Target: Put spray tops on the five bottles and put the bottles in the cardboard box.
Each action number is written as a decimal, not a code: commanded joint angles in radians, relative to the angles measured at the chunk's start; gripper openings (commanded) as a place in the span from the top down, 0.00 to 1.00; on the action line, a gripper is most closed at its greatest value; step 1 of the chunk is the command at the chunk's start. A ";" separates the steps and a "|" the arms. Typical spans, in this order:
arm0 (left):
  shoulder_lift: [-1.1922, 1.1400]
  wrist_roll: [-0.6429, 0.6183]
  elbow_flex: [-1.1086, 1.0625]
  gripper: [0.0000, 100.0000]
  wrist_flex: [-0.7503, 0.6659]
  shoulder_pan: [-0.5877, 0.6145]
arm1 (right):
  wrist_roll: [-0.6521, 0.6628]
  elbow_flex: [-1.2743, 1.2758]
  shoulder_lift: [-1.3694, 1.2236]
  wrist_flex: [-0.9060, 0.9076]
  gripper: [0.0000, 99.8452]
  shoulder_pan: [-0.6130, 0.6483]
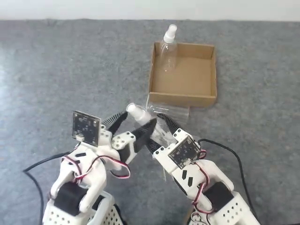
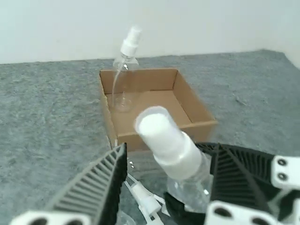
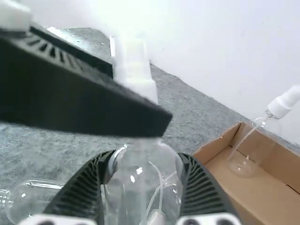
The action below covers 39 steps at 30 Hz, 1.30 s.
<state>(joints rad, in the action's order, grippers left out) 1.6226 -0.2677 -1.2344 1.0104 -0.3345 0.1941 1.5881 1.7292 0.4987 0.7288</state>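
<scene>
A clear bottle [image 3: 140, 176] stands upright in my right gripper [image 3: 143, 187], which is shut on its body. A white spray top [image 2: 164, 138] sits on its neck. My left gripper [image 2: 166, 164] is open, with one finger on each side of that spray top [image 1: 135, 111]; the far finger stands clear of it and the near one stands a little apart. In the high view both grippers [image 1: 133, 123] [image 1: 161, 129] meet in front of the cardboard box [image 1: 183, 99]. One capped bottle [image 1: 168, 51] stands in the box's far left corner.
More clear bottles [image 1: 173, 111] lie on the grey carpet between the box and the grippers. One bottle [image 3: 28, 197] lies beside my right gripper. A loose spray top with its tube [image 2: 145, 201] lies below the left gripper.
</scene>
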 commanded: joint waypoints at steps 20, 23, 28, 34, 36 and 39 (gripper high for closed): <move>0.009 0.075 0.090 0.73 0.026 -0.098 | -0.003 -0.005 0.018 -0.004 0.99 -0.010; 0.009 0.110 0.099 0.73 0.026 -0.103 | -0.003 -0.006 0.018 -0.004 0.99 -0.010; 0.009 0.143 0.099 0.73 0.026 -0.104 | -0.003 -0.005 0.016 -0.004 0.99 -0.012; 0.011 0.143 0.097 0.73 0.026 -0.106 | -0.002 -0.005 0.016 -0.004 0.99 -0.013; 0.011 0.143 0.097 0.73 0.026 -0.107 | -0.002 -0.005 0.016 -0.004 0.99 -0.013; 0.011 0.144 0.096 0.73 0.026 -0.117 | -0.002 -0.005 0.016 -0.004 0.99 -0.013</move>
<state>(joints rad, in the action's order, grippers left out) 1.6226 -0.1389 -1.1991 1.0365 -0.4342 0.1941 1.5973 1.7292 0.4971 0.7273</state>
